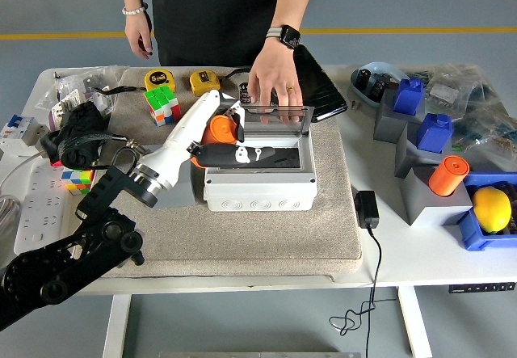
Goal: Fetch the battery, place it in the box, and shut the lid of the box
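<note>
My left hand [229, 138] is shut on the orange battery [215, 129] and holds it over the left rim of the white box [258, 190], its black fingers reaching across the opening. The box stands on a beige mat [250, 241] with its clear lid [279, 116] raised at the back. A person at the far side rests a hand [273, 78] on the lid's top edge. The inside of the box is largely hidden by my fingers.
On the right stand grey blocks bearing another orange battery [447, 174] and blue ones [435, 132]. A lemon [492, 208] lies in a blue bin. A Rubik's cube [161, 103], two tape measures [160, 78] and a black pouch [320, 91] lie behind the box. A power adapter [366, 208] lies to its right.
</note>
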Motion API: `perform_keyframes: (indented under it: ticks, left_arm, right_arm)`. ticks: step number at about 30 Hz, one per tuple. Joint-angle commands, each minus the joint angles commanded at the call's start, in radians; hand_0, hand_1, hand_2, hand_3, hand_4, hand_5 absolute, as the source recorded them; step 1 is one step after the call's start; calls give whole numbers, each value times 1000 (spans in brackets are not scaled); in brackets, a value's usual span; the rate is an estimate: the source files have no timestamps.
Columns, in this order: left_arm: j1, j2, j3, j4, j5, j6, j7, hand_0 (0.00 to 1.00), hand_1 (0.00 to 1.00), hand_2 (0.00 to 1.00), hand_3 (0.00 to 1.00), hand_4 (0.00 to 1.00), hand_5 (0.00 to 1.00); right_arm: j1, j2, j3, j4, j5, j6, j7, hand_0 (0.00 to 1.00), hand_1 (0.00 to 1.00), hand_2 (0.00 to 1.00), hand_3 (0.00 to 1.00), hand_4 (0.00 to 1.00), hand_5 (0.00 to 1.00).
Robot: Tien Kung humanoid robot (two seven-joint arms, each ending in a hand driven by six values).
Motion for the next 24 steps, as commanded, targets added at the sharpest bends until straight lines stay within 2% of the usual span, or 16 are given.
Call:
perform_keyframes:
  ticks: [4,8,12,16,17,18,24]
  left_arm:
    - [-66,-39,70,31,167,-37,135,2,2,42,131,998,265]
    - [-131,-81,130,67,291,-47,211,2,2,52,152,998,282]
    - [-186,-127,180,118,332,-24,198,2,2,57,159,998,300]
    - [-231,-168,224,180,358,26,162,2,2,57,159,998,300]
    - [-243,-181,240,203,365,38,155,2,2,69,162,998,351]
    - [-254,-193,254,227,372,44,150,2,2,69,162,998,351]
    - [-299,-247,286,346,335,61,109,2,2,71,165,998,374]
  right_arm:
    - [-1,0,-2,1,1,0,0,726,687,687,655,998,584]
    - [-1,-1,-5,2,2,0,0,725,685,685,654,998,583]
    - [0,-2,-8,5,1,-1,0,725,685,685,654,998,582]
    - [2,-3,-8,8,-2,-1,0,725,685,685,654,998,582]
    - [2,-3,-8,9,-2,-1,0,725,685,685,654,998,582]
    - [2,-3,-8,11,-3,-1,0,725,685,685,654,998,582]
    - [4,-4,-12,15,-6,-1,-1,725,686,685,654,998,582]
